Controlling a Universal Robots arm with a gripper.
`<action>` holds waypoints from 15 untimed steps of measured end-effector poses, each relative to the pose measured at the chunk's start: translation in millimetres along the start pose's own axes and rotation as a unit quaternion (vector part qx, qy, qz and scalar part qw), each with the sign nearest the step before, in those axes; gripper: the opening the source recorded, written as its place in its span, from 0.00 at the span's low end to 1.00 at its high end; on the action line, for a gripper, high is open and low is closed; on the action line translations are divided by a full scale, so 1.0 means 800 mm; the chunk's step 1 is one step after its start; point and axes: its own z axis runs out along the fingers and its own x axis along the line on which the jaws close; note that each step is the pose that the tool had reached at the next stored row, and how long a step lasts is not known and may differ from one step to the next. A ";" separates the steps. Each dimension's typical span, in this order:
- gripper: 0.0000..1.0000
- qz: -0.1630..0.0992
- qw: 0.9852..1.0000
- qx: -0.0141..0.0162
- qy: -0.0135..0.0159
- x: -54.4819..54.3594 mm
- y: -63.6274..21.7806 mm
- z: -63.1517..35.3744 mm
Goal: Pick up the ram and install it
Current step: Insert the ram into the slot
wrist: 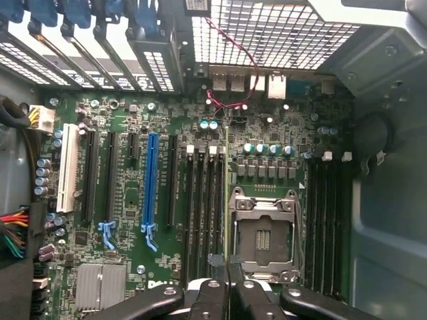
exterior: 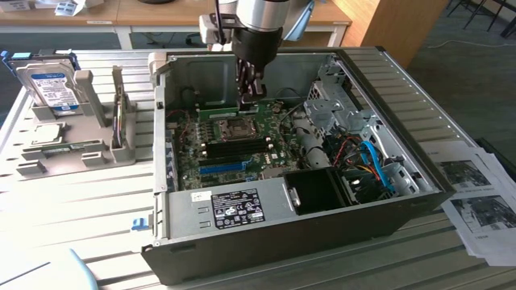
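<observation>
So the exterior view has the gripper [exterior: 251, 96] reaching down into the open computer case [exterior: 403, 90], clamped on the ram [exterior: 222, 111], which shows as a green strip low over the motherboard [exterior: 241, 151] near the back wall. The wrist view gives you what that one can't: the ram [wrist: 227, 200] edge-on, a thin line running out from the pinched gripper [wrist: 227, 280], just beside the processor socket [wrist: 261, 230] and next to the black slots [wrist: 203, 207]. Can't tell if it's touching a slot. A blue slot [wrist: 150, 187] sits further over, and a red wire [wrist: 247, 73] loops near the back. Outside the case, a hard drive [exterior: 48, 87] stands in a rack [exterior: 89, 151] at the exterior view's left, and papers [exterior: 475, 199] lie at the right.
</observation>
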 end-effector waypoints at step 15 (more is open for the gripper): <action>0.11 0.000 1.000 0.000 0.000 0.020 0.001 0.000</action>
